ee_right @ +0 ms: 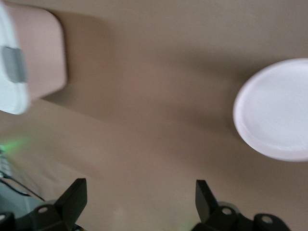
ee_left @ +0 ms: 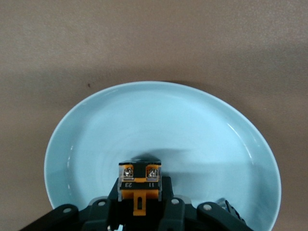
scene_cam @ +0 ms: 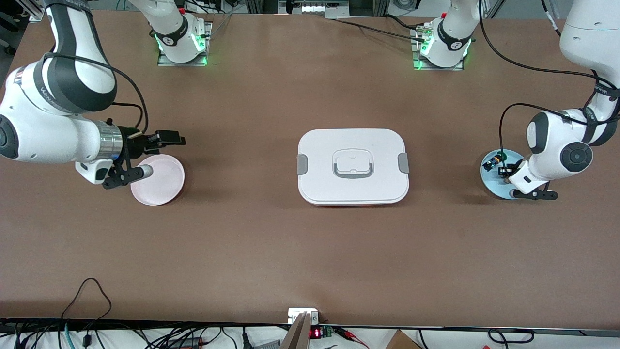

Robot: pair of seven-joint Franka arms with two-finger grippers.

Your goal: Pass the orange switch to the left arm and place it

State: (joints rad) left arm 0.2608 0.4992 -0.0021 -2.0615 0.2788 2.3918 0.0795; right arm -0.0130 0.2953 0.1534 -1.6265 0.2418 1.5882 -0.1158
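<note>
The orange switch [ee_left: 140, 175] is a small black-and-orange block held between the fingers of my left gripper [ee_left: 139, 193], just over the light blue plate [ee_left: 192, 130]. In the front view the left gripper [scene_cam: 507, 172] is down over that blue plate [scene_cam: 487, 180] at the left arm's end of the table. My right gripper [scene_cam: 170, 138] is open and empty, pointing mostly down and moving high above the table beside the pink plate [scene_cam: 162, 182]. The white lidded box [scene_cam: 352, 166] stands in the middle of the table between the two plates.
A small black switch with green and blue parts [scene_cam: 495, 159] lies on the blue plate next to the left gripper. The right wrist view shows the pink plate [ee_right: 276, 110] and one end of the box [ee_right: 21, 62]. Cables run along the table's front edge.
</note>
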